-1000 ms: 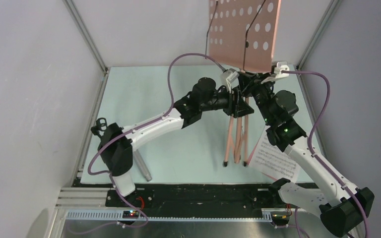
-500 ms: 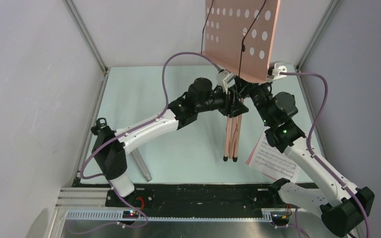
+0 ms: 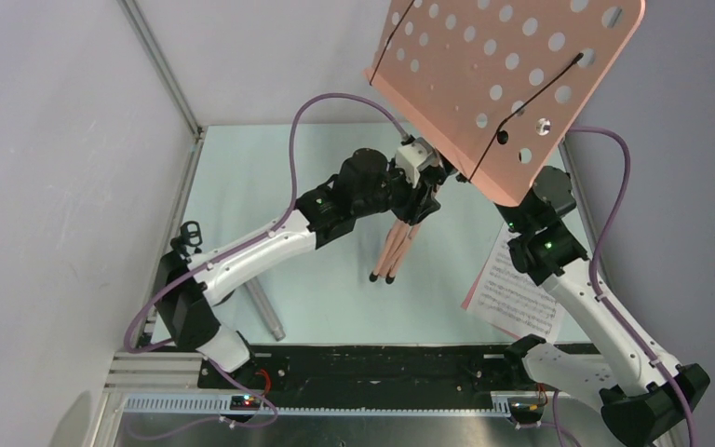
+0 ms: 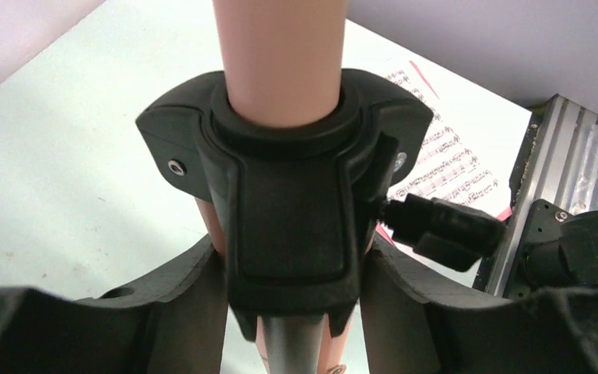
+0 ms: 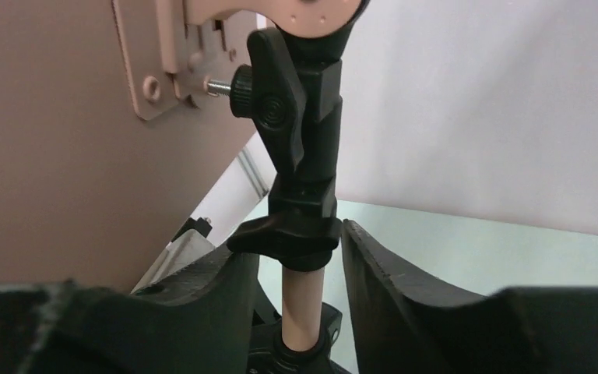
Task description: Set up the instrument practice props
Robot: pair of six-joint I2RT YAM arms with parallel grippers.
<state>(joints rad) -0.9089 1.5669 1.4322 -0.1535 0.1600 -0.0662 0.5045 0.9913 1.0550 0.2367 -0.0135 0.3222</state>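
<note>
Nearest, the sheet-music pages (image 3: pixel 512 298) lie flat at the right front of the bench (image 3: pixel 261 177). The grey microphone (image 3: pixel 268 315) lies at the left front. Mid-bench, the left pincer (image 4: pixel 292 261) is clamped on the black collar of the music stand (image 3: pixel 503 84), which is tilted with its legs folded. The right pincer (image 5: pixel 300 288) straddles the upper shaft, its jaws apart with a gap on each side.

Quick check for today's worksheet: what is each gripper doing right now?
Left gripper: closed on the music stand, at its black collar.
Right gripper: open, jaws either side of the stand's thin pole.
</note>
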